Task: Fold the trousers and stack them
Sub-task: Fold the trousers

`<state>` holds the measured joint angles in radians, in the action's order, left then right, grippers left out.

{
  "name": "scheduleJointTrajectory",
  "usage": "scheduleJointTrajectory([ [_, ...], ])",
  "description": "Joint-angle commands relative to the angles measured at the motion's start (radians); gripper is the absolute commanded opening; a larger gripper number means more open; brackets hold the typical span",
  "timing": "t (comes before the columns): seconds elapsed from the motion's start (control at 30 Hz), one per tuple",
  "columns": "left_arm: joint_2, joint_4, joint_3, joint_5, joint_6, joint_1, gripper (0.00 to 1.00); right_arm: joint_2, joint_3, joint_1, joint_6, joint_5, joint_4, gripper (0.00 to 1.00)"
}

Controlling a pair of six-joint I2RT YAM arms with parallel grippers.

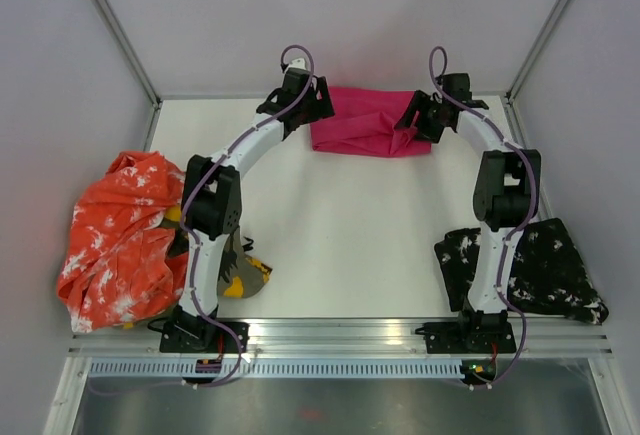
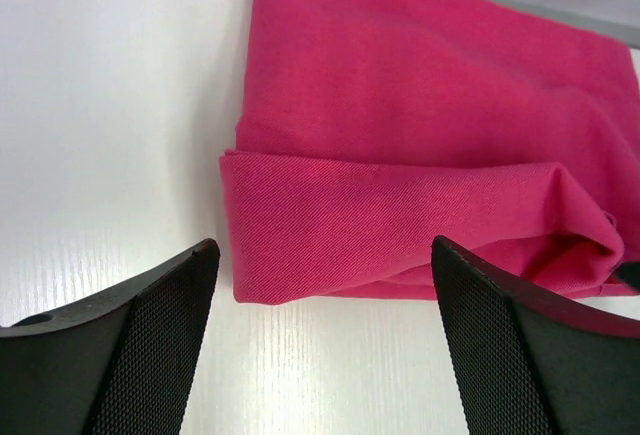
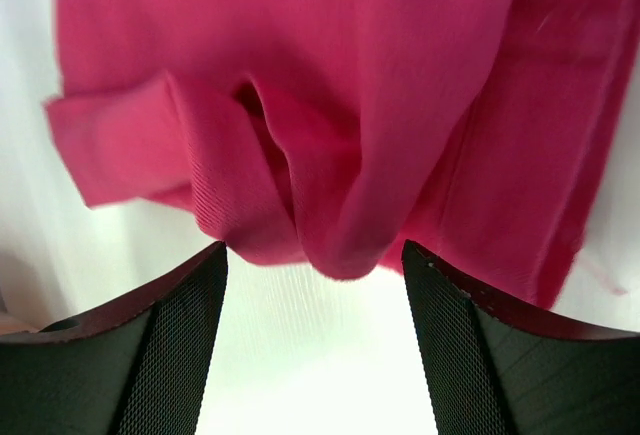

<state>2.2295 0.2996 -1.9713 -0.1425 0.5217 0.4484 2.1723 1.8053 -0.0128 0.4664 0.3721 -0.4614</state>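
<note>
Left gripper [image 1: 316, 111] [image 2: 325, 255]: gapes wide, grips nothing. Hangs at the left end of the magenta-pink trousers [image 1: 365, 123] [image 2: 420, 105], with the folded near-left corner of the cloth showing between the two black fingers [image 2: 150, 335]. Right gripper [image 1: 412, 121] [image 3: 314, 255]: likewise spread wide, clamps nothing. Sits at the right end of the same pair, a bunched fold of cloth lying just beyond its mesh-faced fingers. Whether any finger touches the cloth: cannot tell.

Magenta-pink trousers: folded into a flat bundle against the far edge of the table [image 1: 340, 225], about midway between the far corners. Long axis left to right, parallel with that edge; doubled layer along the near side, rumpled toward the right end.

Round about:
- orange-white mottled trousers [image 1: 115, 230], heaped at the left edge;
- olive-yellow camouflage trousers [image 1: 248, 275], crumpled near the near-left corner, partly hidden by the left arm [image 1: 205, 215];
- black white-splattered trousers [image 1: 545, 265], spread at the near-right corner, with the right arm [image 1: 500, 215] crossing in front of their left part.

All three well apart from the pink bundle.
</note>
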Motion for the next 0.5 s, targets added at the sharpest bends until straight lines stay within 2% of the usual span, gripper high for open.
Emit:
scheduleJointTrajectory([
  [0.0, 0.015, 0.016, -0.003, 0.064, -0.025, 0.004, 0.9, -0.037, -0.018, -0.053, -0.014, -0.059, -0.033, 0.77],
  [0.17, 0.044, 0.018, 0.018, 0.124, -0.022, 0.003, 0.89, -0.005, 0.006, -0.079, -0.04, -0.12, -0.037, 0.76],
  [0.23, 0.05, 0.019, 0.026, 0.126, -0.023, 0.003, 0.87, 0.006, 0.014, -0.081, -0.051, -0.145, -0.04, 0.71],
  [0.33, 0.064, 0.018, 0.029, 0.124, -0.029, 0.003, 0.84, 0.033, 0.054, -0.082, -0.077, -0.219, -0.074, 0.49],
  [0.37, 0.074, 0.018, 0.029, 0.121, -0.029, 0.003, 0.83, 0.044, 0.066, -0.081, -0.084, -0.267, -0.089, 0.32],
  [0.43, 0.084, 0.019, 0.029, 0.127, -0.032, 0.004, 0.8, 0.046, 0.081, -0.082, -0.118, -0.312, -0.14, 0.15],
  [0.47, 0.091, 0.019, 0.032, 0.135, -0.032, 0.004, 0.78, 0.035, 0.083, -0.081, -0.127, -0.337, -0.152, 0.0],
])
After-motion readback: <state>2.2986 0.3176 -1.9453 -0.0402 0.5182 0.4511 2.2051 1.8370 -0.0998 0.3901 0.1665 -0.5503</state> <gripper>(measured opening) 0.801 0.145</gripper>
